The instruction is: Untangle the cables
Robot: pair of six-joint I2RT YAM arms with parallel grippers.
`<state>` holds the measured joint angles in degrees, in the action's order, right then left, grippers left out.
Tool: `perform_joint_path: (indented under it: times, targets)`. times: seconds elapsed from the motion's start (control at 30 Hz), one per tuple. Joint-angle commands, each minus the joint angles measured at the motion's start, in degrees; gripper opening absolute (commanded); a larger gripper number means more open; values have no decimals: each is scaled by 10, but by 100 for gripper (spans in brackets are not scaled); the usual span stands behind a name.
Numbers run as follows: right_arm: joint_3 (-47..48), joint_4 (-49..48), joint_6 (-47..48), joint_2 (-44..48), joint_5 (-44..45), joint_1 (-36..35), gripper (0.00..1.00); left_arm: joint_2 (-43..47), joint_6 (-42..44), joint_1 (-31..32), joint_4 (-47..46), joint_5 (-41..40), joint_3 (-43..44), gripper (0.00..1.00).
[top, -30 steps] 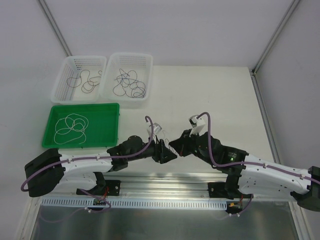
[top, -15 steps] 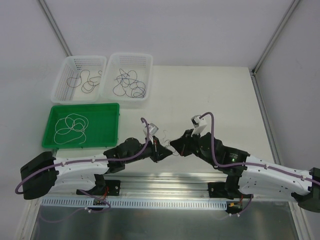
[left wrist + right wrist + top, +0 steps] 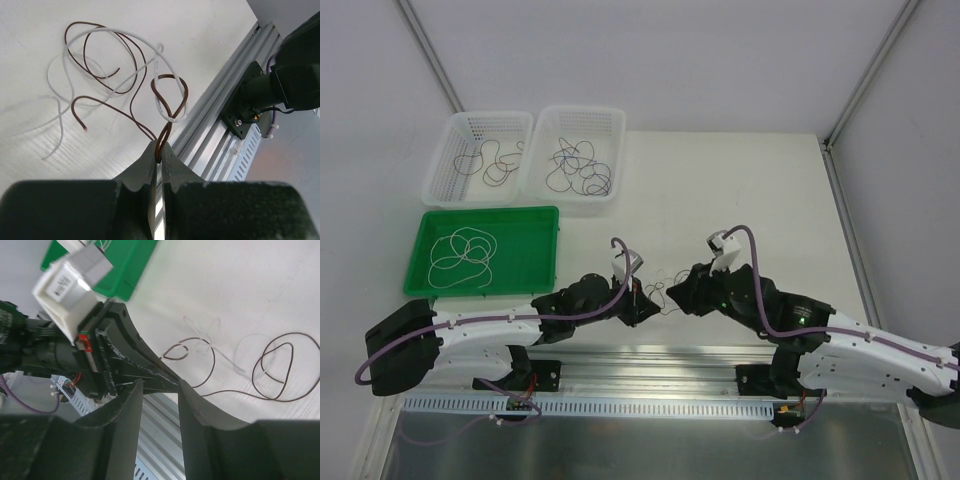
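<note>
While the left jaws clamp the brown cable (image 3: 185,96) beside a white cable (image 3: 107,29), the right jaws gape.

Robotics lab, a closed test cell. White worktop (image 3: 740,190) boxed in by plain white panels (image 3: 650,60) set in aluminium corner posts (image 3: 871,75). Left arm (image 3: 490,322) and right arm (image 3: 865,345) bolted to an extruded aluminium rail (image 3: 650,365) at the near edge, slotted cable duct (image 3: 640,407) below it. Purple hoses (image 3: 761,300) run exposed along both arms. Plastic bins in a neat block: left basket (image 3: 488,115), right basket (image 3: 582,109), green tray (image 3: 535,255)
</note>
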<state>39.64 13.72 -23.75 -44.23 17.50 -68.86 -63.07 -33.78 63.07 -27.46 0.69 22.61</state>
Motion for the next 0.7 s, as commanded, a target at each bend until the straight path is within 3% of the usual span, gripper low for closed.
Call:
perform_joint_path:
  times: [0.0, 0.37, 0.67]
  targets:
    - [36, 32, 34, 31, 31, -1, 38, -3, 18, 6, -14, 25, 29, 0]
    - [36, 61, 33, 5, 47, 39, 38, 1, 27, 6, -14, 58, 29, 0]
    - [-31, -3, 126, -3, -72, 101, 37, 25, 22, 6, -11, 65, 24, 0]
